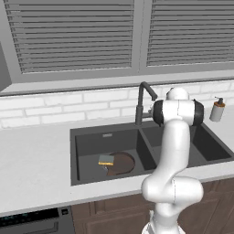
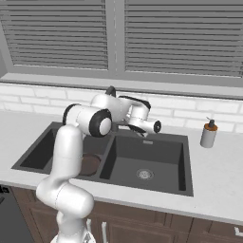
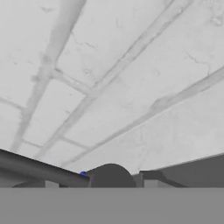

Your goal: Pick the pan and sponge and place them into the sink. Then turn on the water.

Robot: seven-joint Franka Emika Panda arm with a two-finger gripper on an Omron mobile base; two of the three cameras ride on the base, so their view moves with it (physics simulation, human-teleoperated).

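Tool (image 2: pixel 141 134) state you cannot tell; from your left base view the pan (image 1: pixel 121 163) and sponge (image 1: pixel 106 160) already lie in the sink (image 1: pixel 87 141), from the right the tool sits at the faucet (image 1: pixel 144 98) base, toward 12 o'clock, and your hand view shows backsplash tile with the faucet's dark lever (image 3: pixel 39 168) crossing at 7 o'clock.

**Pale grey table with a sunken sink**

The light grey stone table (image 1: pixel 32 160) runs beneath the white brick wall. The dark-grey rectangular double-basin sink (image 1: pixel 82 132) is set into it, near its front edge. At the sink's back rim stands the tall thin black faucet (image 1: pixel 140 103). A small grey soap-pump bottle (image 2: pixel 208 134) stands on the table toward its back edge, right of the sink.
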